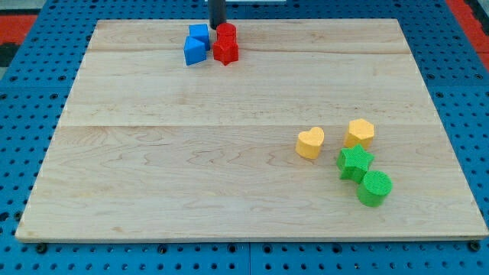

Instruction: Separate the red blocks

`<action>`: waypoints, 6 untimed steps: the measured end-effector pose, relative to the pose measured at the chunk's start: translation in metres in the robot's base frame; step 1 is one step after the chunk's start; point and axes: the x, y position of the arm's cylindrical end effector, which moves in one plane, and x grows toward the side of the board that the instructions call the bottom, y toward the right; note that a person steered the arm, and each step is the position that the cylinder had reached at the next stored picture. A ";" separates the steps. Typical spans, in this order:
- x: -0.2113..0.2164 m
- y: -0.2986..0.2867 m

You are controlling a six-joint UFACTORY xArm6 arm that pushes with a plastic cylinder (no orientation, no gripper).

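Two red blocks touch each other near the board's top edge: a red cylinder (226, 33) at the back and a red star-like block (225, 51) just below it. Two blue blocks sit right against their left: a blue cube (199, 33) and a blue wedge-like block (195, 51). My tip (217, 26) comes down from the view's top and ends just behind the cluster, between the blue cube and the red cylinder, close to or touching the cylinder's upper left.
A yellow heart (310, 143), a yellow hexagon (359, 133), a green star (354, 163) and a green cylinder (374, 188) sit grouped at the lower right of the wooden board (191, 168). A blue pegboard (23, 114) surrounds the board.
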 end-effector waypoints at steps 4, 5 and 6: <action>0.023 0.082; 0.085 0.057; 0.096 0.060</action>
